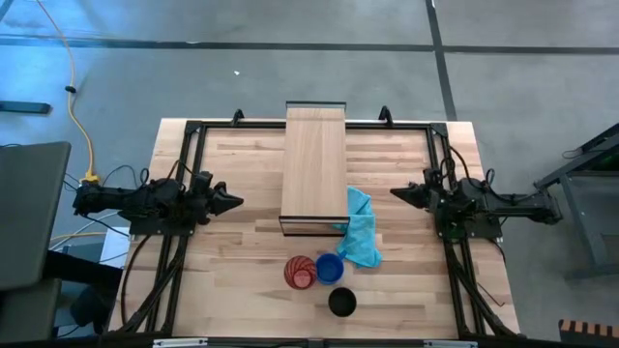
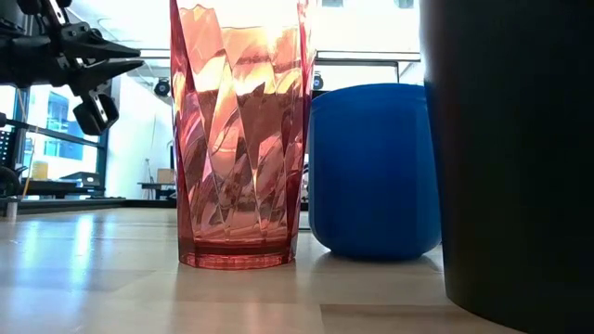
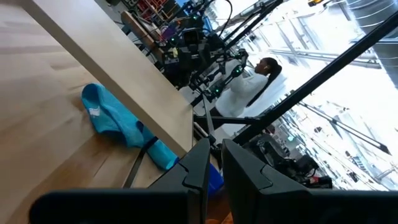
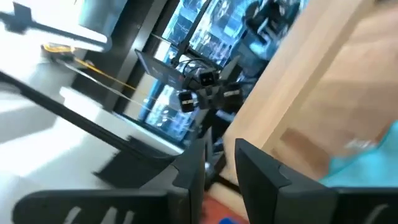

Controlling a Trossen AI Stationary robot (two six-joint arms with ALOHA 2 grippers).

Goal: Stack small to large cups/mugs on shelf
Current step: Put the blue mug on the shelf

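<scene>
No stacking is done: the red tumbler, blue mug and black cup stand on the tabletop near the empty shelf, while the left gripper is closed on nothing and the right gripper is slightly parted and empty.

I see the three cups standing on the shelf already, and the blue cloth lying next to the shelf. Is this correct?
Not quite. In the high view the red tumbler, blue mug and black cup stand on the tabletop, not on the shelf. The blue cloth does lie beside the shelf.
</scene>
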